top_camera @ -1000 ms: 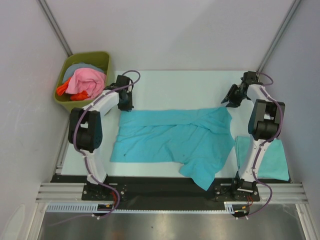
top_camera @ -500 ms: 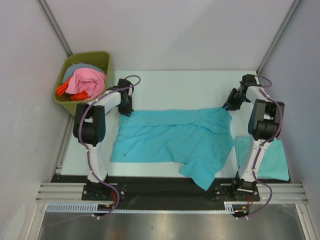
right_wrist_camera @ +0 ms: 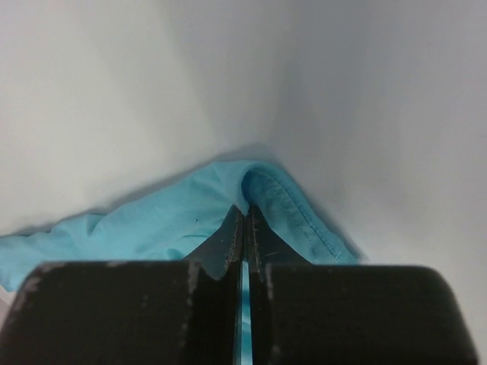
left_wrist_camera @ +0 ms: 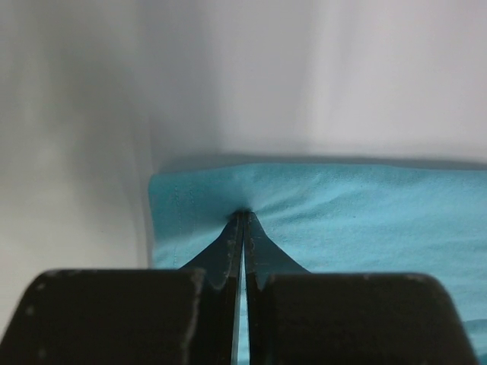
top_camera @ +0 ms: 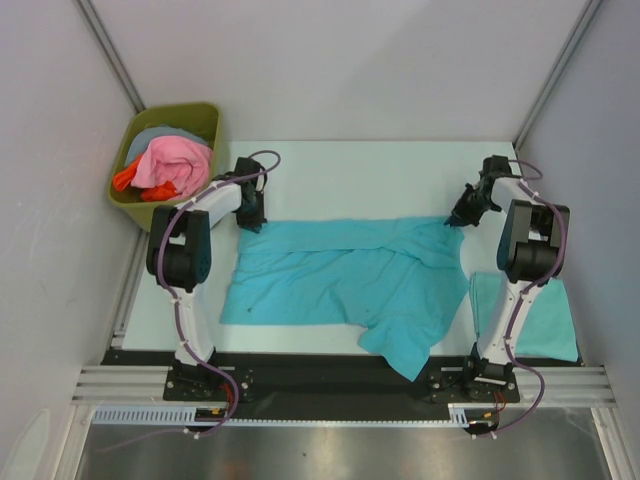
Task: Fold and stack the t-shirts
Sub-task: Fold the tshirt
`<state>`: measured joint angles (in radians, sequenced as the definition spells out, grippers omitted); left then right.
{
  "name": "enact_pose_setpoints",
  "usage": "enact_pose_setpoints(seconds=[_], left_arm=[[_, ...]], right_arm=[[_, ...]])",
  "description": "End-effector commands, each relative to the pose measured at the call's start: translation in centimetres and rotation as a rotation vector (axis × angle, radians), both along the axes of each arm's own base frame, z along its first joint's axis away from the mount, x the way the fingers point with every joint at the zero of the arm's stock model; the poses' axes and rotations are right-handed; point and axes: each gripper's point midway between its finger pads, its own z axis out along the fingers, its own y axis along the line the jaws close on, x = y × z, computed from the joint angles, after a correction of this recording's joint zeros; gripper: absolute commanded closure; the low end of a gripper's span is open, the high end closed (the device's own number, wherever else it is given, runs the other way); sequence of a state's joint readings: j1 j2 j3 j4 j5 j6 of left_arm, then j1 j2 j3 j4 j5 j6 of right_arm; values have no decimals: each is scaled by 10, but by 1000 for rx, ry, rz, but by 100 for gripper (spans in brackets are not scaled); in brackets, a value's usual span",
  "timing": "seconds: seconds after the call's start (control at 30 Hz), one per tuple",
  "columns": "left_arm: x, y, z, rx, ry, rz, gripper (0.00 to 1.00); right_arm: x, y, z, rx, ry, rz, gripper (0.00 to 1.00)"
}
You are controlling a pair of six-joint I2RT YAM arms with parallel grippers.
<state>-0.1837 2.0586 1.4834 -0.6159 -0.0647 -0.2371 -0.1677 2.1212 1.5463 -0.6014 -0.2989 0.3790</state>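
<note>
Top external: olive bin [top_camera: 207, 112] holds pink cloth [top_camera: 172, 163].

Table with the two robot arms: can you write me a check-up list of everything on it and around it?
Surface: pale table, bare at the far side.
Job's things: spread t-shirt lies rumpled across the middle; folded t-shirt lies flat at the near right, partly behind the right arm.
Clutter: olive-green bin by the far-left corner, holding pink, orange and grey-blue clothes.
Grippers: left pincer shut and only pressing on the spread t-shirt's far-left corner; right pincer shut on its far-right corner.
Cables: purple cables loop along both arms; no snag seen.
Surroundings: white walls; metal rails at the near edge.
</note>
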Motion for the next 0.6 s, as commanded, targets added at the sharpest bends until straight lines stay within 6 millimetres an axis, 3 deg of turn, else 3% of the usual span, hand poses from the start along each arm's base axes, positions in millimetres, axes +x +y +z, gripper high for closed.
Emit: enact_pose_setpoints(seconds=[0.0, 0.23, 0.37, 0.57], left_arm=[[-3, 12, -16, 36, 45, 32, 99], [-3, 19, -17, 60, 65, 52, 100], [-2, 18, -17, 55, 67, 45, 100], [-3, 19, -16, 58, 69, 36, 99]], right_arm=[[1, -12, 35, -41, -63, -58, 100], [-13, -33, 22, -141, -39, -140, 100], [-9, -30, 9, -132, -39, -123, 100], [-3, -40, 9, -160, -34, -120, 100]])
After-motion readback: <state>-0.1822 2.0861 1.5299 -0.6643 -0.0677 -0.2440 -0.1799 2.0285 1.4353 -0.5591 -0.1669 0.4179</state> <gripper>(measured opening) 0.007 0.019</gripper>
